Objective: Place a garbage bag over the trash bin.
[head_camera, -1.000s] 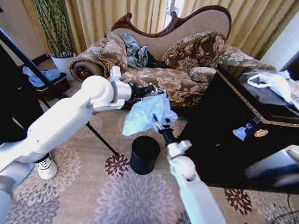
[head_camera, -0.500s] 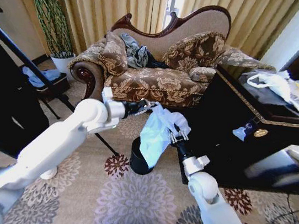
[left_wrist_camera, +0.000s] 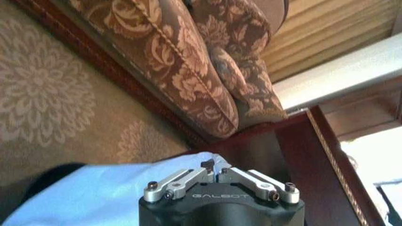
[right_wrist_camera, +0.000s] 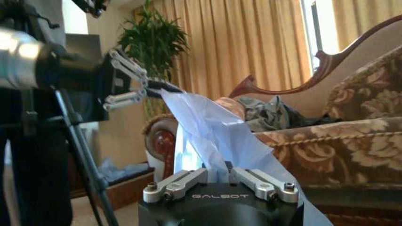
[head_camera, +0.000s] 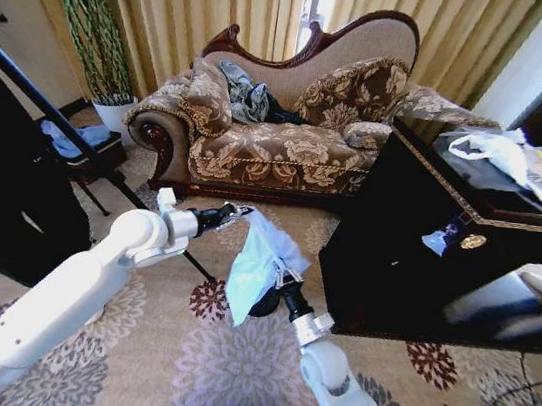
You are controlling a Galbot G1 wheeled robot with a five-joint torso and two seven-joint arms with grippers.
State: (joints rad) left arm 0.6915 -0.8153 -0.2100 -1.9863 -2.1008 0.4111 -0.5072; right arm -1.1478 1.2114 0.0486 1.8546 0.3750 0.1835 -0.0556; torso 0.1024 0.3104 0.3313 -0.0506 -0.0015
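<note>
Two outstretched arms' pincers, left pincer and right pincer, pinch the garbage bag.

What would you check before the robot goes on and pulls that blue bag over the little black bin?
1. Left tool pinching the garbage bag edge: ok.
2. Right tool shut on the bag's other edge: ok.
3. Bag mouth spread open: not ok, it hangs as a narrow fold.
4. Bag above the trash bin: ok, it hangs in front of it.
5. Bin upright: ok, though mostly hidden.
</note>
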